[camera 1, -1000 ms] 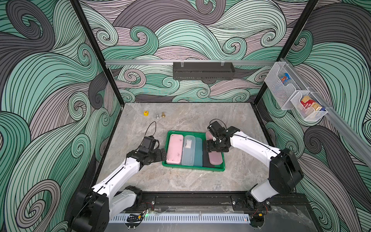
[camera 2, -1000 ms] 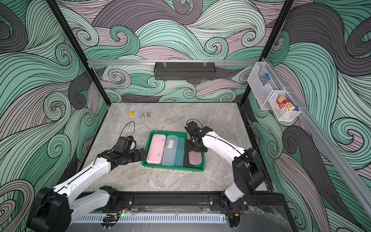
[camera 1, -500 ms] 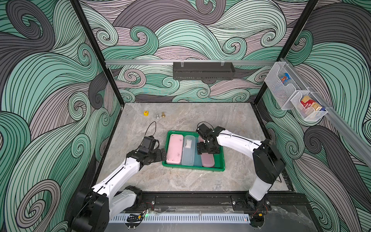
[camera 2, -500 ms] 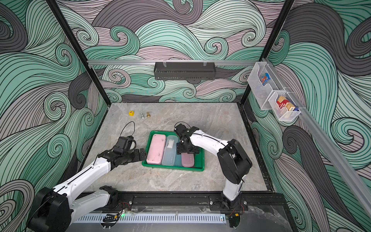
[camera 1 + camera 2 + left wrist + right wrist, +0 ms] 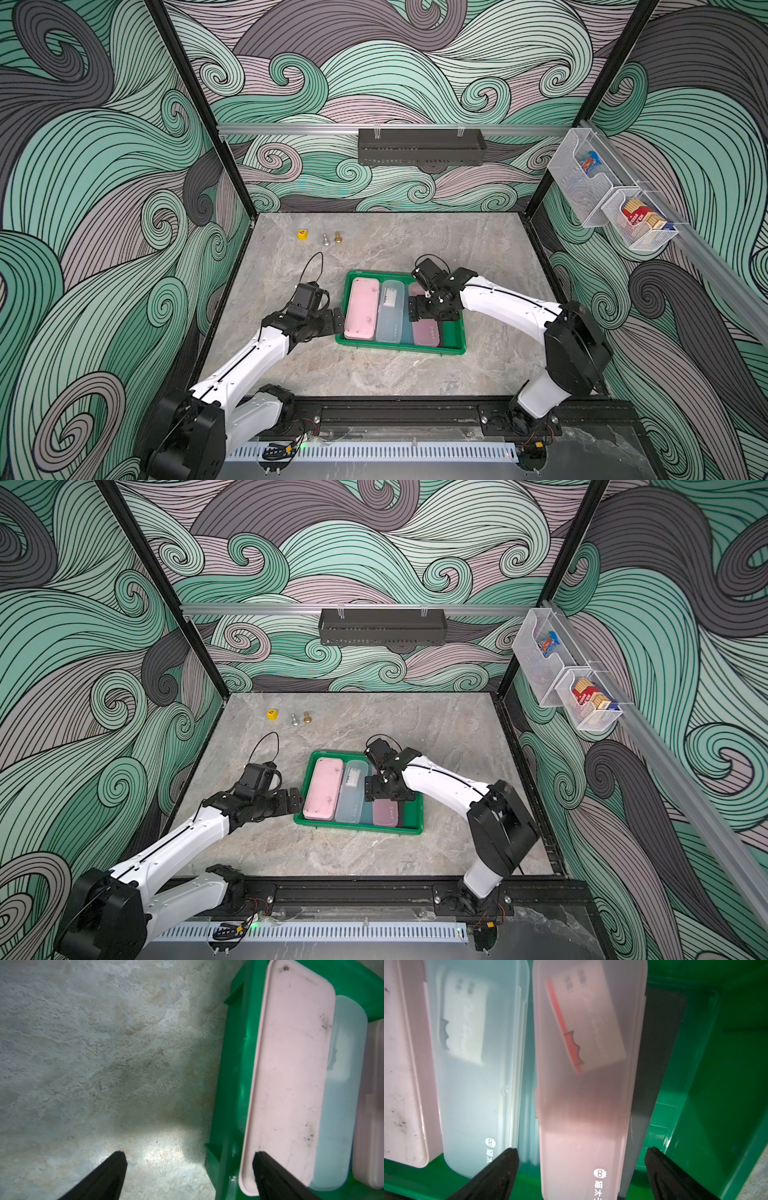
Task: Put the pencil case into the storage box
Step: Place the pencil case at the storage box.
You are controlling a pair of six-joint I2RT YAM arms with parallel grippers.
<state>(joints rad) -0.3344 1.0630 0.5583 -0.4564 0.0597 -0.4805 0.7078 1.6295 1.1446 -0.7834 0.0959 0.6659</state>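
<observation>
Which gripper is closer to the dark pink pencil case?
The right. The right gripper hangs open above the dark pink pencil case in the green box. The left gripper sits outside the box, beyond the light pink case and the clear case.

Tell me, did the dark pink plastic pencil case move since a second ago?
Yes. The dark pink plastic pencil case slid inside the bright green plastic tray, away from its wall on the robot's right, toward the pale blue translucent case.

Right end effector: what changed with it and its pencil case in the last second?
The right end effector moved the dark pink pencil case toward the pale blue case inside the green tray, then opened and let go. The left end effector, tray and light pink case stayed put.
</observation>
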